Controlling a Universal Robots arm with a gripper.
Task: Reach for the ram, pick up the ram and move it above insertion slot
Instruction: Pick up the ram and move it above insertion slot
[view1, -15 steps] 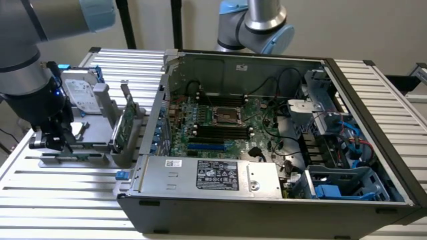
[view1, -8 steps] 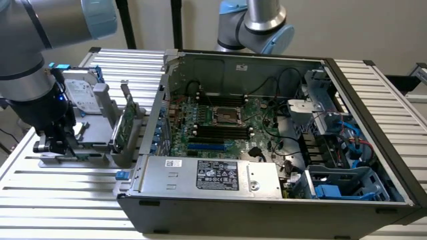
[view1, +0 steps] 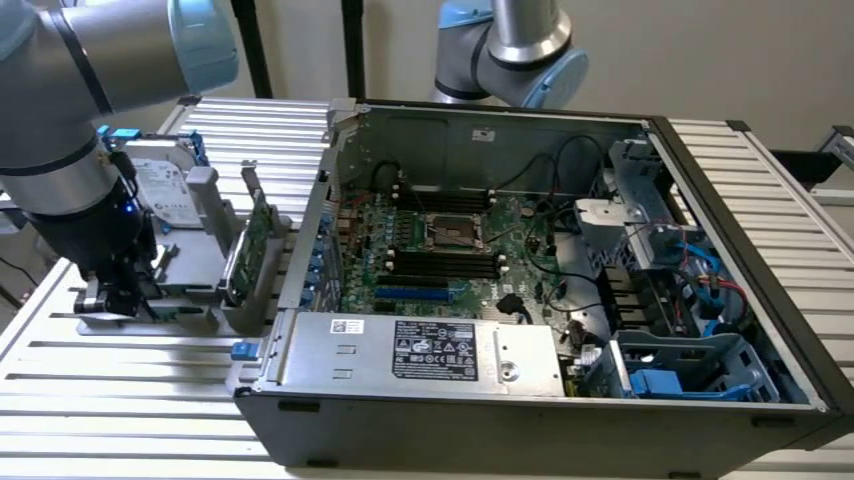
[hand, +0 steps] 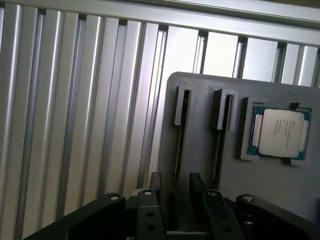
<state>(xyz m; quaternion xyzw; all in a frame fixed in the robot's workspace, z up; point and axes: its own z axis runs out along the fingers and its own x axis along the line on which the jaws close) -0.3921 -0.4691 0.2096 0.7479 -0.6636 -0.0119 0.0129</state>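
Low over a grey parts holder (view1: 174, 318) at the exterior view's left: the gripper (view1: 114, 298), on the slatted aluminium table (view1: 134, 380) beside the open computer case (view1: 534, 425). Hard to read there, dark fingers lost against the dark wrist and the holder's shadows.

From the wrist, gripper (hand: 175, 186) spread: two black fingers (hand: 155, 185) apart, only grey holder surface in the gap, gripping nothing. At best a thin dark edge-on sliver for the ram (hand: 177, 150), down in the long holder slot running out from between the fingertips. Chips and green board not made out, near end hidden behind the fingers. Cannot tell whether the second slot (hand: 220, 135) alongside carries anything. Beside that, a processor (hand: 280, 132) flat in a square recess.

In the exterior view, a green expansion card (view1: 240, 260) upright in the holder, and a hard drive (view1: 167, 190) behind it, partly masked by the arm (view1: 67, 120). Well apart, inside the case, the motherboard (view1: 461, 215) with its black memory slots (view1: 441, 265). Behind the case, a second arm (view1: 514, 45), cut off at the top.
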